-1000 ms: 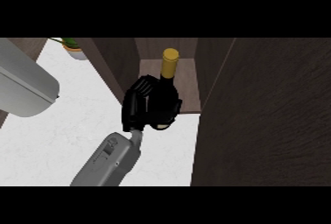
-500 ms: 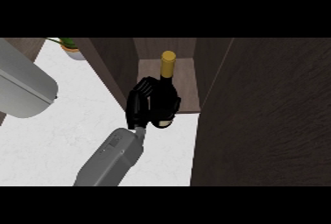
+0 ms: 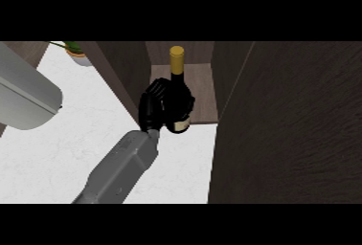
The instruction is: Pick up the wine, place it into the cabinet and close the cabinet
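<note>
- The wine (image 3: 176, 72) is held by the right hand (image 3: 164, 106); the fingers (image 3: 182, 103) are curled round the dark body, and the gold-capped neck points into the cabinet (image 3: 127, 72).
- The bottle is seen at the cabinet mouth, its lower end about level with the shelf (image 3: 201, 91) front edge; whether it rests on the shelf or hangs above it cannot be told.
- Risk: if released here, the bottle is judged likely to tip or roll out, since its base looks barely past the edge.
- Risk: the left wall is just beside the hand; the knuckles could be caught on it if the arm is pushed deeper.
- Risk: the door (image 3: 290, 124) at the right is open; if it is swung before the hand is withdrawn, the forearm would be trapped.
- Hidden: most of the bottle body and label is covered by the hand; the cabinet back is visible behind the neck.
- Cut off: only a grey forearm (image 3: 25, 98) shows at the left edge; the left hand is not seen.
- A plant (image 3: 76, 50) on the table (image 3: 63, 148) is partly cropped at the top.
</note>
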{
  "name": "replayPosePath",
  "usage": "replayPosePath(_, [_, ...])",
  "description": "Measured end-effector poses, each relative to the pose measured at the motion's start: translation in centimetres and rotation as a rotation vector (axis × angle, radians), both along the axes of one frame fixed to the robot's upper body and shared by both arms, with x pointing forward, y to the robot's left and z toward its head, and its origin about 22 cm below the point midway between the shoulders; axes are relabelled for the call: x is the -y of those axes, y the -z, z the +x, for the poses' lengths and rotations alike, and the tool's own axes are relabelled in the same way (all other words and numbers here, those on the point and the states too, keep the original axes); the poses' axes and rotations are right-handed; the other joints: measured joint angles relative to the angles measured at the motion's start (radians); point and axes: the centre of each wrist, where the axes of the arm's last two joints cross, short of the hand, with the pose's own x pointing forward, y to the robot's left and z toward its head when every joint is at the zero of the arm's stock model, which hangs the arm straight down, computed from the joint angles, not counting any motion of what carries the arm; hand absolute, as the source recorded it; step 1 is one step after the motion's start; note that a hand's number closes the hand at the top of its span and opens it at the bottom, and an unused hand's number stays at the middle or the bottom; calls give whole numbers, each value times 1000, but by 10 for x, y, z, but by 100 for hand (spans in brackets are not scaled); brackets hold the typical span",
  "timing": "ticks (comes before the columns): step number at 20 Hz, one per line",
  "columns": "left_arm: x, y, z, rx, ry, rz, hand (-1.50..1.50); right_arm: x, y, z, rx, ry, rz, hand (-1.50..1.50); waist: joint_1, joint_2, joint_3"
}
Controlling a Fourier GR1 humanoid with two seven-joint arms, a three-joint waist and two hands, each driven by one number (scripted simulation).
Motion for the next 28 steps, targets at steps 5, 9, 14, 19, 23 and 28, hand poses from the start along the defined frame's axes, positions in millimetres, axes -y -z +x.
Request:
replayPosePath(5, [5, -15, 17, -11, -17, -6, 150, 2, -2, 2, 1, 10, -6, -150, 2, 0, 0])
replayPosePath(9, [7, -23, 29, -22, -35, -1, 150, 1, 0, 2, 2, 1, -2, -150, -1, 1, 0])
replayPosePath(14, [5, -33, 46, -32, -58, 12, 150, 2, 1, 2, 7, -6, 1, -150, -2, 6, -1])
replayPosePath(19, [3, -41, 59, -19, -95, 78, 150, 4, 1, 3, 18, 4, -1, -150, -5, 9, -1])
replayPosePath(23, [-5, -48, 69, -13, -148, 156, 150, 1, 1, 3, 11, -8, 15, -150, -7, 9, -1])
replayPosePath(28, [-9, -52, 75, -9, -219, 295, -150, -1, 2, 3, 9, -22, 18, -150, -16, 9, 0])
